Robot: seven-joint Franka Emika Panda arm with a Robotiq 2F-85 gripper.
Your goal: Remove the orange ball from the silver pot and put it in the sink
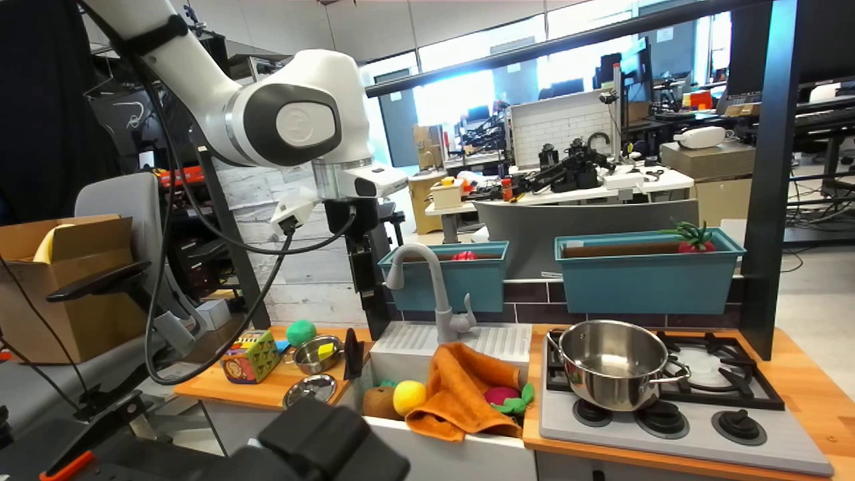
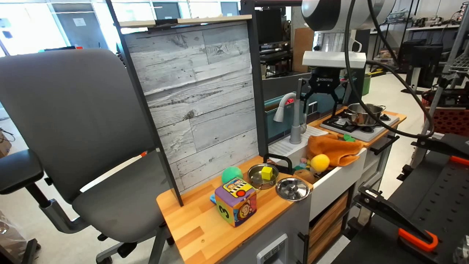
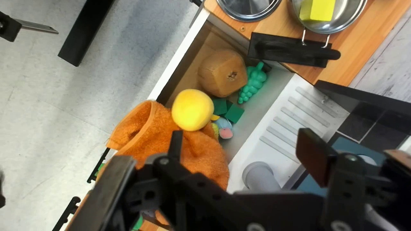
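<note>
The orange ball shows in these frames. A large silver pot [image 1: 614, 374] stands on the stove, and it also shows in an exterior view [image 2: 363, 116]; the visible part of its inside is bare metal. The sink [image 2: 339, 187] holds the orange ball [image 3: 192, 110], which touches an orange towel [image 3: 199, 150] draped over the sink's front edge. My gripper [image 3: 242, 141] is open with nothing between its fingers. It hangs above the sink near the faucet in both exterior views [image 1: 366, 294] [image 2: 319, 112], well apart from the pot.
The grey faucet [image 1: 434, 284] rises behind the sink, close to my gripper. The left counter holds a small pan [image 2: 258, 181] with a yellow cube [image 2: 267, 173], a lid [image 2: 293, 189], a green ball [image 2: 231, 173] and a toy cube [image 2: 236, 201]. Teal planters [image 1: 648, 280] hang behind.
</note>
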